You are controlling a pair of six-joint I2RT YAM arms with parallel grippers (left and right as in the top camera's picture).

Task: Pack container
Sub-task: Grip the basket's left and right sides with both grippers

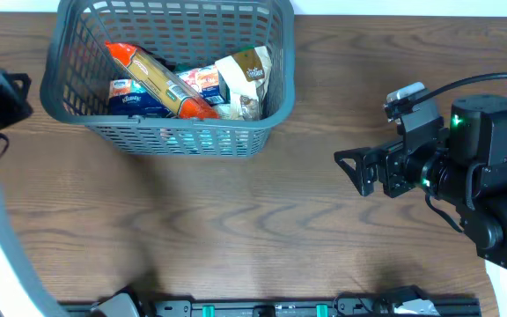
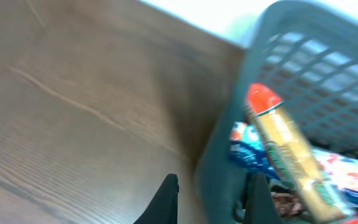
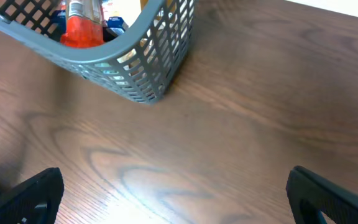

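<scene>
The container [image 1: 170, 136] is a dark grey lattice basket at the back left of the table. It holds an orange-capped pasta packet [image 1: 161, 84], a blue packet [image 1: 135, 99], a beige bag [image 1: 249, 75] and other groceries. It also shows in the left wrist view [image 2: 229, 155] and the right wrist view [image 3: 129, 59]. My left gripper [image 2: 213, 199] is at the basket's left end, its jaws partly apart just left of the wall, with a sliver of table between the outer finger and the wall. My right gripper [image 3: 176, 193] is wide open and empty over bare table, right of the basket.
The wooden table [image 1: 236, 220] runs from the basket to the front edge. A black rail [image 1: 271, 306] lies along the front edge. The right arm's body [image 1: 465, 158] fills the right side.
</scene>
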